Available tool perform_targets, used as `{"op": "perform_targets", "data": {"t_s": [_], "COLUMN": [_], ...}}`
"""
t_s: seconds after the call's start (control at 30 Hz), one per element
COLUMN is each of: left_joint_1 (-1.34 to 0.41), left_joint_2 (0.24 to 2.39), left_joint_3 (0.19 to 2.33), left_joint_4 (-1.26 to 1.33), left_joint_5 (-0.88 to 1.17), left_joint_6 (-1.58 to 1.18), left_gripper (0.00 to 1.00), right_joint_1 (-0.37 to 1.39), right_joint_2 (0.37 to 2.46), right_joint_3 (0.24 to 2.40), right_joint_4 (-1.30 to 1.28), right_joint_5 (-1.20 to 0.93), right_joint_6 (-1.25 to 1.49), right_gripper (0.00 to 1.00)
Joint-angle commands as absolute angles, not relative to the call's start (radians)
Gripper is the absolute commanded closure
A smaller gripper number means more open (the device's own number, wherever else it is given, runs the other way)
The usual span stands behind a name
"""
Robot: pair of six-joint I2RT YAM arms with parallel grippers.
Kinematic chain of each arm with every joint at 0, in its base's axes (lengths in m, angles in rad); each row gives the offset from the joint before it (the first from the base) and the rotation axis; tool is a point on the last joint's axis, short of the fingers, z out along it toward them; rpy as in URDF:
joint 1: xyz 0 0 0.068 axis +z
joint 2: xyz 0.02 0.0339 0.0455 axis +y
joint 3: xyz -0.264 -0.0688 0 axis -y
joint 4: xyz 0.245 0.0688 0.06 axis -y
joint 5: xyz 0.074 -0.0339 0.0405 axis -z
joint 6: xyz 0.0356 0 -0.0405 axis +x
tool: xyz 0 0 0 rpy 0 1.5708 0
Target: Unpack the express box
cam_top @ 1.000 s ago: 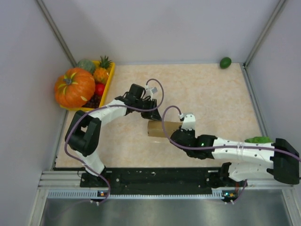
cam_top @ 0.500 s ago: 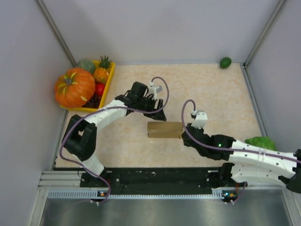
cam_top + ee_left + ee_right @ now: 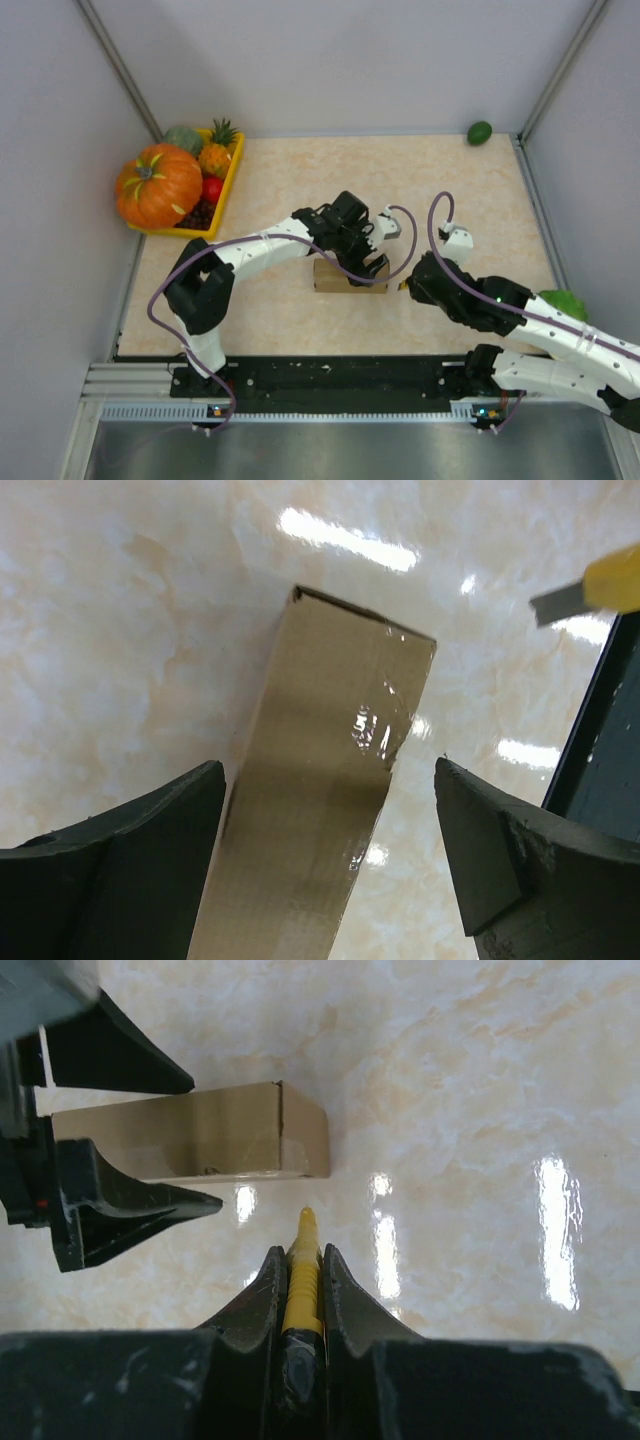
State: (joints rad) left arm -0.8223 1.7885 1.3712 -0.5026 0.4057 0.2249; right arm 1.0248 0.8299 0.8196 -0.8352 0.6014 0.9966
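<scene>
The express box (image 3: 345, 277), a small brown cardboard oblong with shiny tape on top, lies on the marble table (image 3: 470, 200). My left gripper (image 3: 372, 258) hangs over its right end, open, one finger on each side of the box (image 3: 320, 810) and nothing gripped. The left finger (image 3: 120, 870) stands close to the box's edge, while the right finger (image 3: 520, 860) is well apart from it. My right gripper (image 3: 406, 287) is just right of the box, shut on a yellow utility knife (image 3: 303, 1250). The knife's tip points toward the box (image 3: 200, 1135) with a small gap between them.
A yellow fruit tray (image 3: 236, 165) with a big pumpkin (image 3: 158, 186) and other fruit sits at the far left corner. A green fruit (image 3: 480, 132) lies at the far right corner, and another green object (image 3: 560, 300) by the right wall. Walls enclose three sides.
My left gripper opened wide and swung right over the box's right end. My right gripper drew back to the right off the box, still clamped on the knife.
</scene>
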Motion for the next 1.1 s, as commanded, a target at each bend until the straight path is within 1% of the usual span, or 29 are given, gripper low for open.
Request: {"op": "perform_targets", "data": {"t_s": [0.0,0.13,0.27,0.47,0.5,0.57,0.6,0.7,0.73,0.83,0.87,0.93,1.07], "left_joint_1": [-0.828,-0.842,-0.844,-0.847,-0.847,-0.847,-0.847,-0.845,-0.847,-0.847,-0.848,-0.848,-0.847], "left_joint_2": [1.807,1.810,1.815,1.763,1.755,1.733,1.726,1.715,1.713,1.715,1.717,1.717,1.710], "left_joint_3": [1.408,1.381,1.338,1.263,1.252,1.215,1.206,1.184,1.183,1.180,1.178,1.172,1.152], "left_joint_4": [-0.598,-0.592,-0.554,-0.465,-0.451,-0.413,-0.402,-0.384,-0.382,-0.383,-0.383,-0.383,-0.373], "left_joint_5": [0.428,0.410,0.347,0.249,0.238,0.213,0.209,0.201,0.199,0.199,0.199,0.201,0.206], "left_joint_6": [0.334,0.324,0.296,0.275,0.269,0.270,0.271,0.276,0.278,0.285,0.288,0.296,0.327], "left_gripper": [0.10,0.10,0.16,0.30,0.34,0.40,0.46,0.50,0.54,0.59,0.63,0.65,0.70], "right_joint_1": [0.991,0.970,0.965,0.963,0.965,0.965,0.965,0.965,0.965,0.963,0.962,0.953,0.894], "right_joint_2": [0.801,0.798,0.804,0.796,0.795,0.793,0.790,0.785,0.787,0.790,0.790,0.791,0.799], "right_joint_3": [0.848,0.839,0.838,0.856,0.856,0.847,0.839,0.793,0.781,0.744,0.723,0.704,0.664], "right_joint_4": [-0.874,-0.879,-0.876,-0.821,-0.801,-0.725,-0.694,-0.550,-0.508,-0.405,-0.379,-0.310,-0.252], "right_joint_5": [0.571,0.560,0.574,0.618,0.623,0.624,0.621,0.617,0.614,0.630,0.632,0.611,0.534], "right_joint_6": [1.019,1.026,1.048,0.990,0.959,0.922,0.876,0.801,0.776,0.707,0.690,0.644,0.606], "right_gripper": [1.00,1.00,1.00,1.00,1.00,1.00,1.00,1.00,1.00,1.00,1.00,1.00,1.00]}}
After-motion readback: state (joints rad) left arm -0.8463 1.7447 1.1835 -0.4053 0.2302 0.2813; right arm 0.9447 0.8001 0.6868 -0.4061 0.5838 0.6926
